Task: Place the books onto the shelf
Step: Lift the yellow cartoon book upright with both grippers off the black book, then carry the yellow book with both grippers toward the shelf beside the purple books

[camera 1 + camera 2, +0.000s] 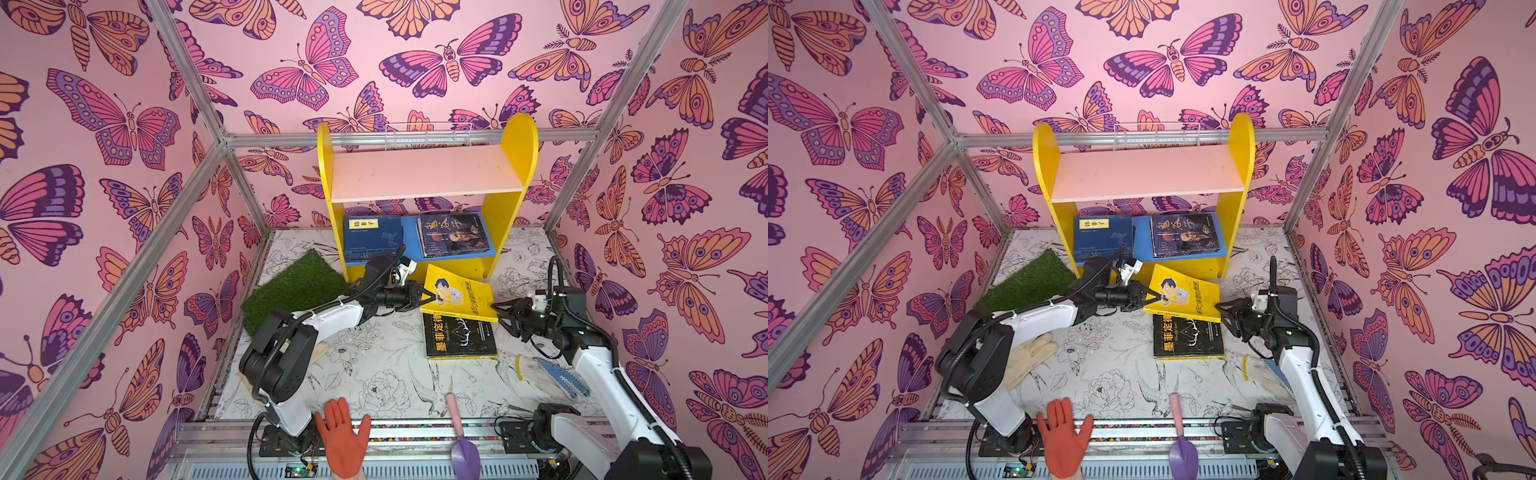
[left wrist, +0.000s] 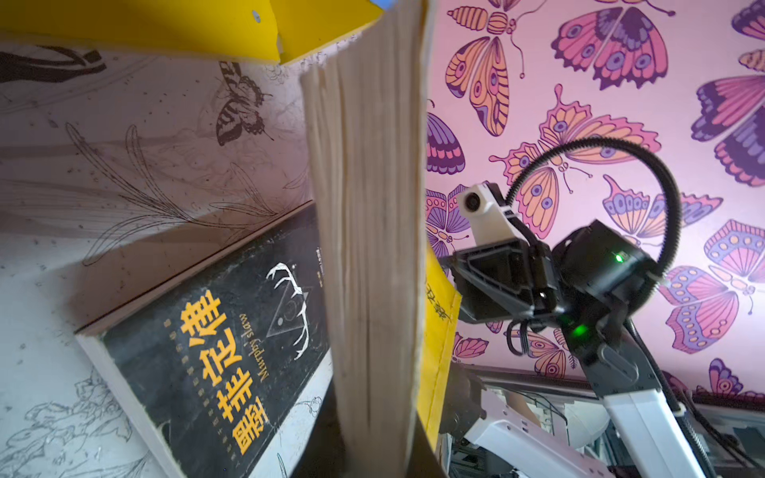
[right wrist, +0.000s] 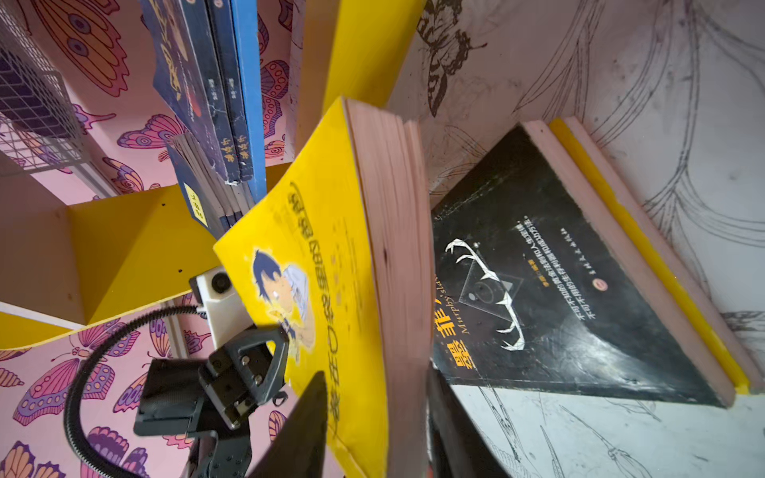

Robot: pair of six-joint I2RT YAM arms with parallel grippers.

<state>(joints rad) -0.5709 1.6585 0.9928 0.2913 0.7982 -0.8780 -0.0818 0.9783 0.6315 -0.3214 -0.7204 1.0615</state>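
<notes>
A bright yellow cartoon book (image 1: 461,297) (image 1: 1187,297) hangs tilted above the floor in front of the shelf (image 1: 428,172). My left gripper (image 1: 430,297) (image 2: 372,449) is shut on its left edge. My right gripper (image 1: 500,318) (image 3: 378,426) stands open, its jaws straddling the book's right corner. Under it a black book with a yellow title (image 1: 459,338) (image 3: 559,289) lies flat. On the blue lower board lie navy books (image 1: 372,239) and dark portrait covers (image 1: 453,235). The pink upper board is bare.
A green turf mat (image 1: 295,286) lies left of the shelf. A white wire rack (image 1: 428,135) stands behind it. An orange glove (image 1: 343,436) and a purple trowel (image 1: 463,449) lie at the front edge, a blue dotted glove (image 1: 561,378) at right, a cream glove (image 1: 1030,357) under the left arm.
</notes>
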